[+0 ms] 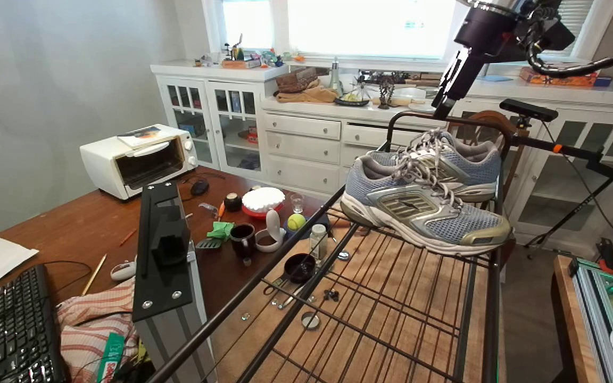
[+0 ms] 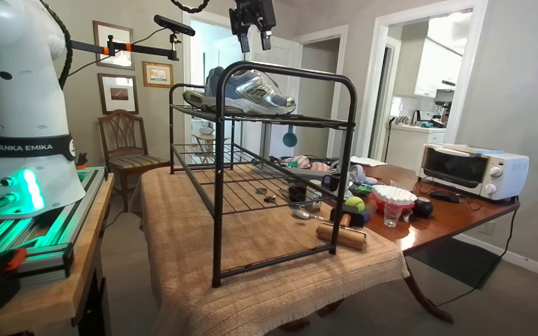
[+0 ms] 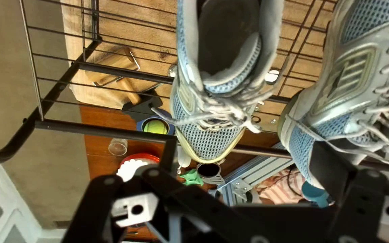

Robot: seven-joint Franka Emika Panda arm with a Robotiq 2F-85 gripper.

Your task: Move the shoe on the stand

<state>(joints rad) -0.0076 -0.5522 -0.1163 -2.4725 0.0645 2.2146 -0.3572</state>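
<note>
In an exterior view, the end effector [image 2: 255, 45] hangs over the stand [image 2: 218, 186], its two fingers [image 2: 244, 45] pointing down and spread, with a gap between the tips. Below it a grey-blue shoe [image 2: 255, 95] with a white sole sits on the upper wire shelf, behind the near end loop of the frame, and the toe of its twin [image 2: 193, 97] shows beside it to the left; which of the pair the task means cannot be told. The stand's near legs rest on a tan towel [image 2: 175, 252], and a toaster oven [image 2: 474, 172] stands on the table [image 2: 456, 217] at the right. In an exterior view, both shoes rest at the far end of the stand's top, one shoe [image 1: 423, 210] just in front of the other, the nearer toe pointing right and the farther heel turned that way. The end effector [image 1: 441, 110] is seen side-on here, so the spread of its fingers cannot be judged. A black keyboard [image 1: 16, 324] lies on the table at the left. In the wrist view, the end effector's fingers [image 3: 169, 152] stand wide apart. One shoe lies between them in the picture, its toe toward the bottom; the other, at the right, is partly covered by a fingertip, and whether they touch cannot be told from here.
</note>
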